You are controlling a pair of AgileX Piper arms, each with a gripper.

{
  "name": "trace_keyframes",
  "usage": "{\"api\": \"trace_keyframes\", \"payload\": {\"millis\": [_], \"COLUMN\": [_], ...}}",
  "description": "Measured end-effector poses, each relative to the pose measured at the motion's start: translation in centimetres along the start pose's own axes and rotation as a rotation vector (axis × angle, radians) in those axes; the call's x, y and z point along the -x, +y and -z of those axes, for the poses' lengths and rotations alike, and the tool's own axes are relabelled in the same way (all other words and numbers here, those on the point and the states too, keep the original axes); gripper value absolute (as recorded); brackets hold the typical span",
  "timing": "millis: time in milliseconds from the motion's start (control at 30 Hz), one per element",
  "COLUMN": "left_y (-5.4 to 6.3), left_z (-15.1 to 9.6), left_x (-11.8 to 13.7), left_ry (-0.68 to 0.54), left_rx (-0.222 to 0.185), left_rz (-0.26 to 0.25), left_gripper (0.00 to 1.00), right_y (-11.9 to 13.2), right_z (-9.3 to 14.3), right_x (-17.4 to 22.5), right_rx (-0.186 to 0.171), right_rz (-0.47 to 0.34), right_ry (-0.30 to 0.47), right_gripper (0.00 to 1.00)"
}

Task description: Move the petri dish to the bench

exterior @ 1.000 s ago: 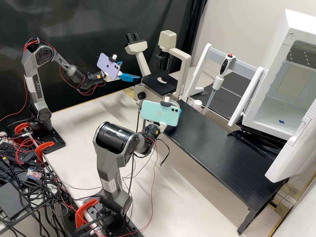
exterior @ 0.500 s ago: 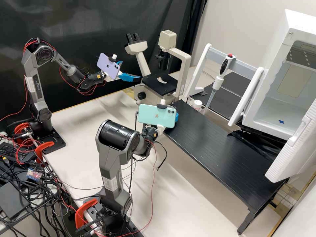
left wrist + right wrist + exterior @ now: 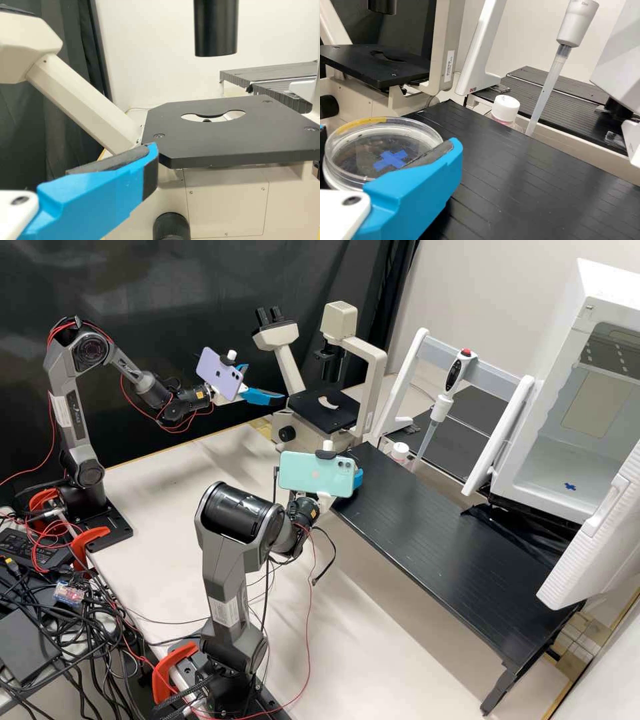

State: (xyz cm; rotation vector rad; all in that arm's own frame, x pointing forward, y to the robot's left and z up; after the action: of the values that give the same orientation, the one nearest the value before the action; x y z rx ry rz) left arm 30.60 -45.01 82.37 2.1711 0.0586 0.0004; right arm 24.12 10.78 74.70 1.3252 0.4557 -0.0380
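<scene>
High view, from the left: tangle of black cables point(image 3: 80, 640) at the pale work surface's point(image 3: 160, 493) edge, red clamps point(image 3: 89, 543) beside it. Left arm point(image 3: 73, 413) stands behind, purple phone point(image 3: 219, 375) on its wrist. Left tool point(image 3: 267, 383) open and holding nothing, blue fingers apart, pointed at the microscope point(image 3: 289, 360); own wrist view has one blue finger point(image 3: 100, 195) near the front corner of the black stage point(image 3: 225, 135). Stage level, curved cut-out in its middle, black tube point(image 3: 216, 27) above. Right arm point(image 3: 230, 560) rises nearer the camera, green phone point(image 3: 317, 473) on its wrist. Right tool point(image 3: 358, 478) closed on the petri dish point(image 3: 365, 150), by the end of the black bench point(image 3: 453, 553) nearest the microscope. Dish lies about level; clear rim, yellow strip point(image 3: 361, 122) along part of it, blue cross point(image 3: 391, 159) showing within. Cannot tell whether its underside touches the bench. Next, just past the bench's far edge, a bottle with a white cap point(image 3: 400, 452); beside it a pipette point(image 3: 457, 373), red-topped, hung tip down, slightly tilted, on a white-framed stand point(image 3: 497, 377). Far right, a white cabinet point(image 3: 533, 500), door point(image 3: 593, 540) swung open, small blue mark point(image 3: 570, 487) on its floor.
</scene>
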Motion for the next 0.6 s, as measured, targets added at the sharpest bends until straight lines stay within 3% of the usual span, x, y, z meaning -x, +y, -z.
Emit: {"api": "trace_keyframes", "payload": {"millis": [167,333,467,600], "left_y": [0.0,0.0,0.0,0.0], "left_z": [0.0,0.0,0.0,0.0], "left_x": [0.0,0.0,0.0,0.0], "left_ry": [0.0,0.0,0.0,0.0], "left_rx": [0.0,0.0,0.0,0.0], "left_rz": [0.0,0.0,0.0,0.0], "left_gripper": [1.0,1.0,1.0,1.0], "right_y": [0.4,1.8,3.7,5.4], "right_z": [0.2,0.9,2.2,3.4], "right_x": [0.7,3.3,6.2,9.3], "right_rx": [0.005,0.016,-0.006,-0.052], "right_rz": [-0.019,-0.074,-0.187,-0.392], "right_ry": [0.01,0.072,0.19,0.3], "right_gripper": [1.0,1.0,1.0,1.0]}}
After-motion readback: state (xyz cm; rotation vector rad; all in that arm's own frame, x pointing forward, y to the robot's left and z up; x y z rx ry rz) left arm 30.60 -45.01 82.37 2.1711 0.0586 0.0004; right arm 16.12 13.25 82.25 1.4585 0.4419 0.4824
